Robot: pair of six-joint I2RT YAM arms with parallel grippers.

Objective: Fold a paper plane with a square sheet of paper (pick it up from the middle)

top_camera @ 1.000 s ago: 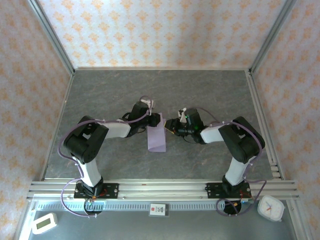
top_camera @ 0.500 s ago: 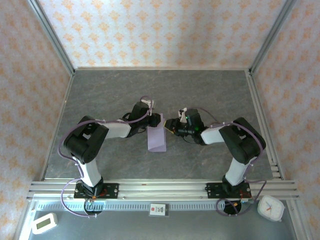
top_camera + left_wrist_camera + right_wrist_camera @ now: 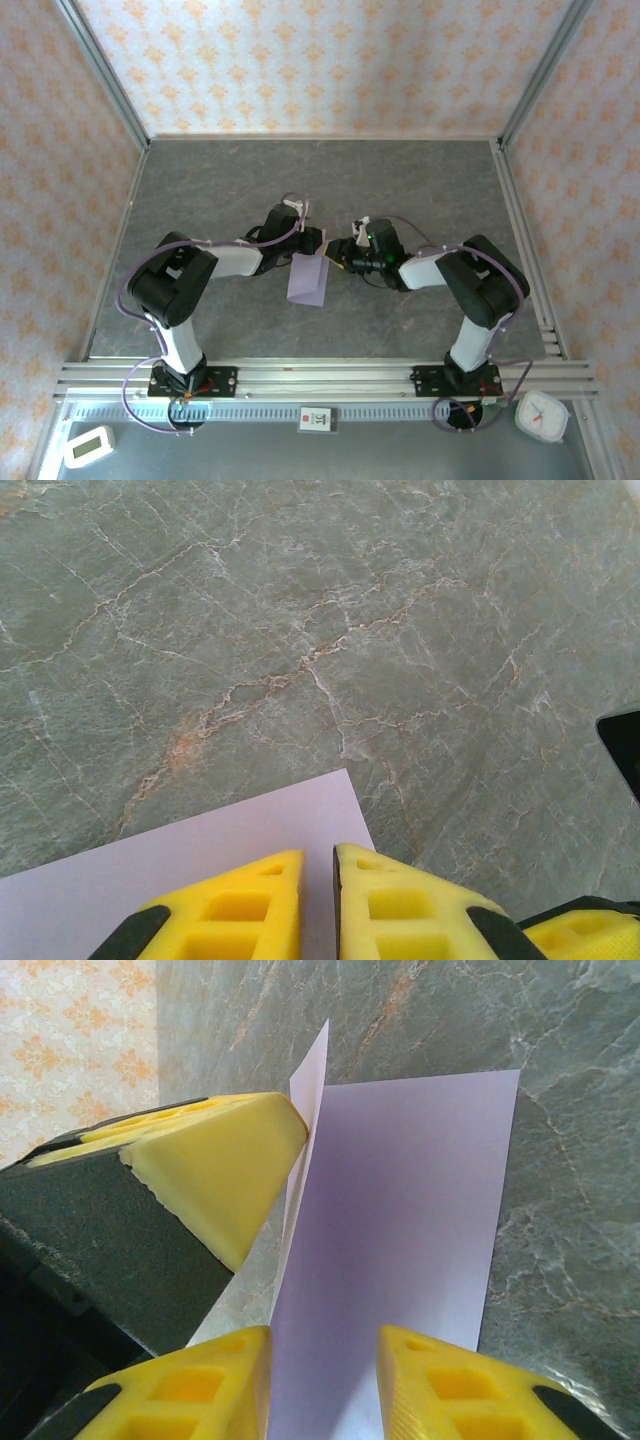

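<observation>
The square sheet of paper [image 3: 308, 280] is pale lilac and lies folded into a narrow rectangle at the middle of the table. One flap [image 3: 312, 1070] stands up along its long edge. My left gripper [image 3: 318, 243] is at the sheet's far end, with its yellow fingers [image 3: 420, 900] nearly together over the paper [image 3: 200, 850]. My right gripper [image 3: 338, 255] comes in from the right. In its wrist view the right gripper [image 3: 325, 1345] is open, with the paper [image 3: 400, 1210] lying beyond the gap and the left gripper's finger [image 3: 215, 1170] against the raised flap. A paper plane is out of view.
The table is grey marbled stone [image 3: 420, 190] with patterned walls on three sides. An aluminium rail [image 3: 320, 378] runs along the near edge. A white timer [image 3: 88, 446] and a small clock [image 3: 541, 416] sit in front of the rail.
The paper's near end has swung slightly left. The right gripper has edged left toward the sheet and closed a touch. The left gripper has held its place.
</observation>
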